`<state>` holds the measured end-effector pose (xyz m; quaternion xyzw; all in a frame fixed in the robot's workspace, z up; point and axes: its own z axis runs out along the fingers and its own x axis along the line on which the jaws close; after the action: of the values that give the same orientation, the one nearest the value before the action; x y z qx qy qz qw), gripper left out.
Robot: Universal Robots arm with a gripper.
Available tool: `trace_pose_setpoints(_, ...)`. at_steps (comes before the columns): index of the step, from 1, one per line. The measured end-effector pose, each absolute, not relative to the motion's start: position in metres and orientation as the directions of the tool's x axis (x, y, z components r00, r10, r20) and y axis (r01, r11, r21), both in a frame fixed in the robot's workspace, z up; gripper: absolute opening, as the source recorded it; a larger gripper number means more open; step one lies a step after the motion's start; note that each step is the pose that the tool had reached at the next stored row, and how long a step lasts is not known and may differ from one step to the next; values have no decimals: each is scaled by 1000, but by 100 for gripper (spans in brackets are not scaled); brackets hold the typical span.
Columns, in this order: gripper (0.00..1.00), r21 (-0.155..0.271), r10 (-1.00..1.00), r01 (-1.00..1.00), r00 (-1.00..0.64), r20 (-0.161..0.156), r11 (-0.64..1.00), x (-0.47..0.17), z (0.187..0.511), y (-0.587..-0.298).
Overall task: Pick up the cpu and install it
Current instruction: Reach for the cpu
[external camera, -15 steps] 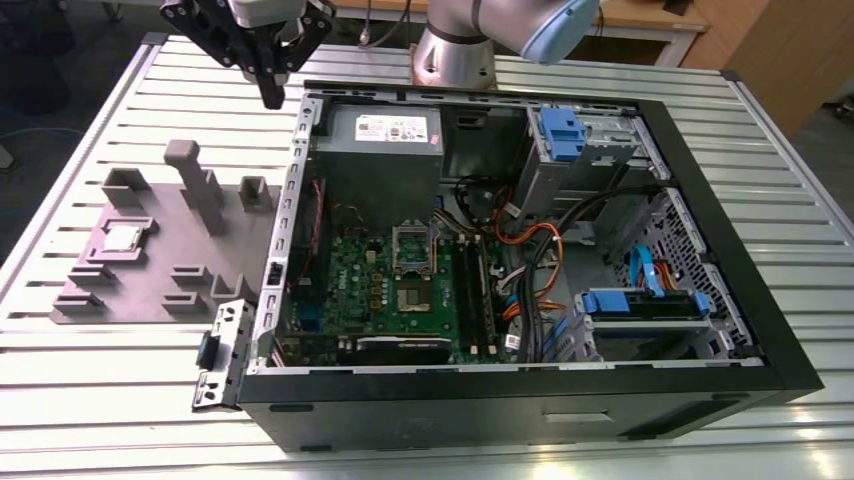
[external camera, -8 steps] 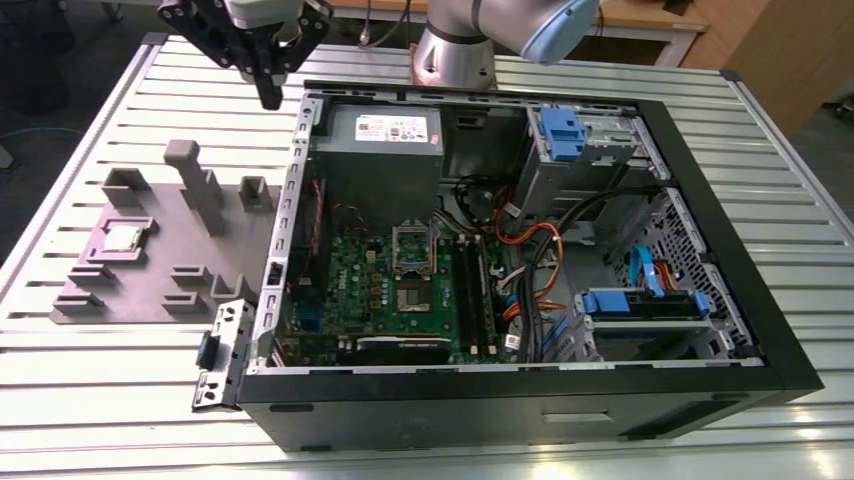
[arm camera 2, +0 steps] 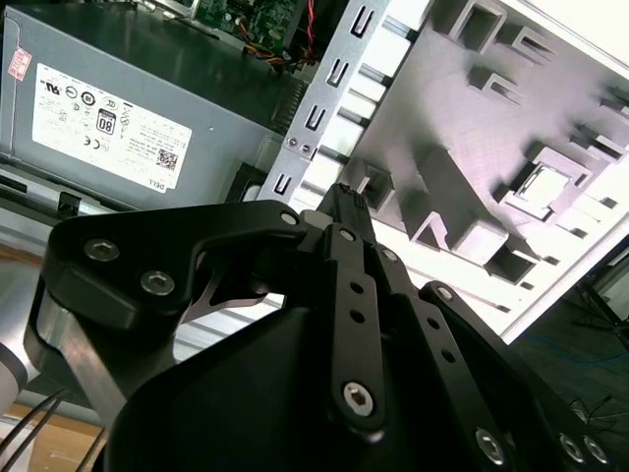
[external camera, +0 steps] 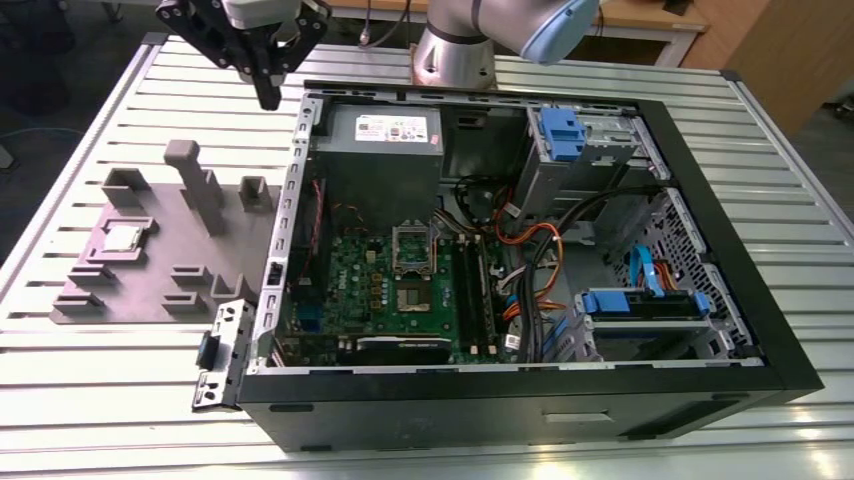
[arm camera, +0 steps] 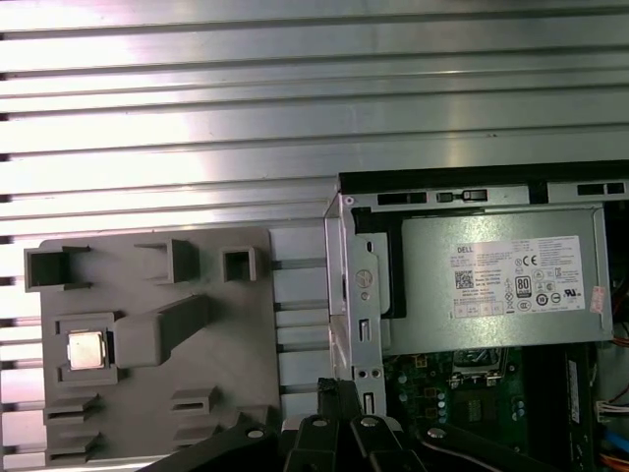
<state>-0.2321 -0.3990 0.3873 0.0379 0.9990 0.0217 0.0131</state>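
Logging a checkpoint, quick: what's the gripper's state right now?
Gripper: closed, holding nothing; the small flat square silver cpu lies in a pocket of the grey plastic fixture plate.

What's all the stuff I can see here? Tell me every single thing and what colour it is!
cpu: one, silver, in a pocket of the tray, on the exterior view's left.
tray: one, grey, on the table beside the computer case.
computer case: one, black, open, on the table.
motherboard: one, green, inside the case.
socket frame: one, shiny metal, on the motherboard.
power supply: one, grey, inside the case, at the end nearest the arm's base.
drive holders: two, blue, inside the case.
cables: several, orange and black, inside the case.
table: one, silver slats.
robot arm: one, silver and pale blue, behind the case.
end effector: one, black, shut and empty, in the air near the case's corner.
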Motion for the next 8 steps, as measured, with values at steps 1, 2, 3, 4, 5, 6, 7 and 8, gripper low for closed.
trace_pose_setpoints(1, 11, 44, 76, 75, -997, -25, 996, -232, 387, -399)
trace_pose_setpoints(2, 11, 44, 76, 75, -997, -25, 996, -232, 387, -399)
trace_pose_setpoints(3, 11, 44, 76, 75, -997, -25, 996, -232, 387, -399)
trace_pose_setpoints(4, 11, 44, 76, 75, -997, -25, 996, -233, 387, -399)
trace_pose_setpoints(5, 11, 44, 76, 75, -997, -25, 996, -233, 387, -399)
trace_pose_setpoints(6, 11, 44, 76, 75, -997, -25, 996, -233, 387, -399)
trace_pose_setpoints(7, 11, 44, 76, 75, -997, -25, 996, -233, 387, -399)
trace_pose_setpoints(8, 11, 44, 76, 75, -997, -25, 996, -234, 387, -399)
